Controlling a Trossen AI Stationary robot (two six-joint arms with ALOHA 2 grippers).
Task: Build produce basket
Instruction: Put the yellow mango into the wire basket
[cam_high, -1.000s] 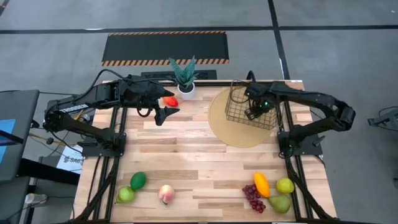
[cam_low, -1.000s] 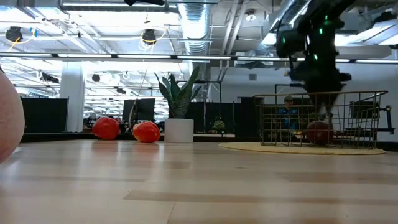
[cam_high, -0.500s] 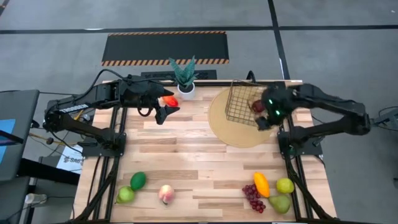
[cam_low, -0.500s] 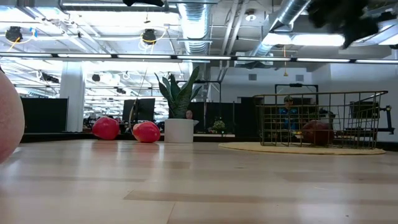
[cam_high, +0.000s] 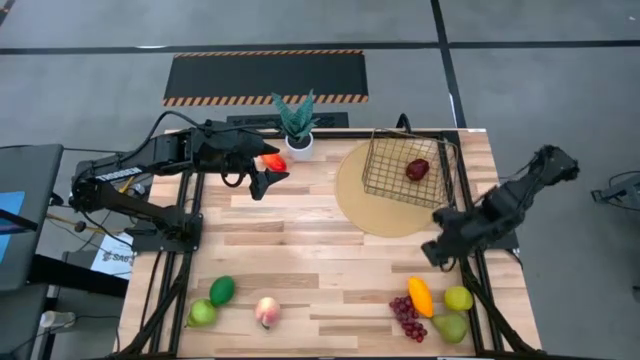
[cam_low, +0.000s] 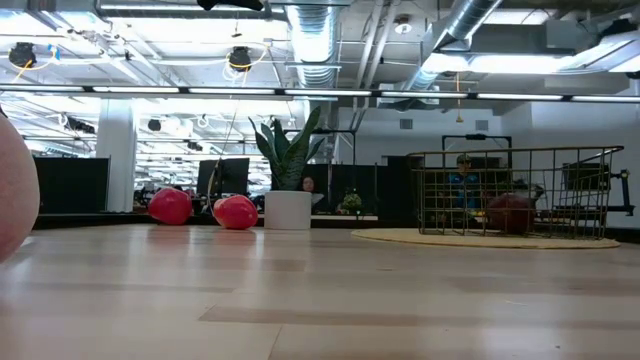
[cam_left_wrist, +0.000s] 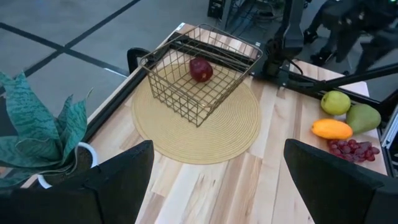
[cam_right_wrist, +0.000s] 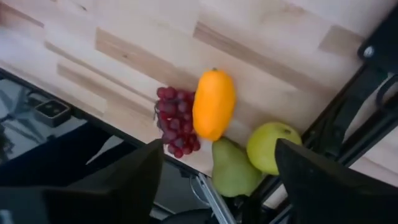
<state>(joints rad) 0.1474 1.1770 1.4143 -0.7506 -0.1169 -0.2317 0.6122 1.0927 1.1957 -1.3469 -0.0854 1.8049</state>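
your right gripper (cam_high: 436, 250) has left the basket (cam_high: 384, 170). a second ago it was down inside the wire walls, and now it hangs over the table's right side, between the round mat (cam_high: 360, 205) and the fruit group at the near right corner. in the right wrist view its fingers (cam_right_wrist: 112, 186) stand wide apart with nothing between them, so it is released and empty.

what it left behind is the red apple (cam_high: 417, 169). it lies alone on the basket floor, toward the right wall, and in the low view you see it resting low behind the mesh. so one piece of produce is placed, and i judge the task is only at its beginning.

the right wrist camera now looks at the mango (cam_right_wrist: 213, 104), the grapes (cam_right_wrist: 175, 121), the pear (cam_right_wrist: 234, 168) and a green apple (cam_right_wrist: 274, 147), which lie close together, some touching. probably one of these is your next pick.

your left gripper (cam_high: 268, 182) has not moved. it waits near the potted plant (cam_high: 296, 125), just beside the orange-red pepper (cam_high: 271, 161), with its fingers open and holding nothing. the avocado (cam_high: 222, 290), another green apple (cam_high: 202, 312) and the peach (cam_high: 266, 311) wait at the near left edge.
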